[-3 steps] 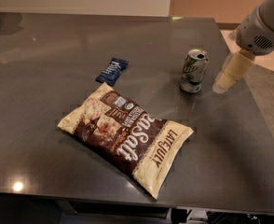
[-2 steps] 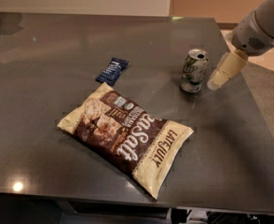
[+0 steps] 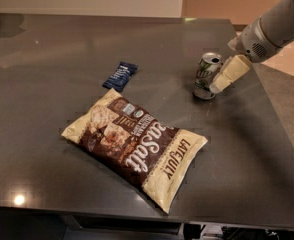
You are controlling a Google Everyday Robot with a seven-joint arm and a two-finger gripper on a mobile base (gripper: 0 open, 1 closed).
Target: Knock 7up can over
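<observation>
Only one camera view is supplied, and in it a dark counter [image 3: 52,44] is seen from above at an angle. Toward its right side the 7up can [image 3: 204,76] is found standing roughly upright on its base, its opened top visible. The gripper [image 3: 218,85] (cream-coloured, carried by a grey arm [image 3: 274,26] entering from the upper right) is set against the can's right side, low down; whether it is apart or together cannot be told. A small dark blue wrapper [image 3: 120,75] is laid well to the can's left. A large brown chip bag [image 3: 137,146] is spread flat nearer the front edge, apart from the can.
</observation>
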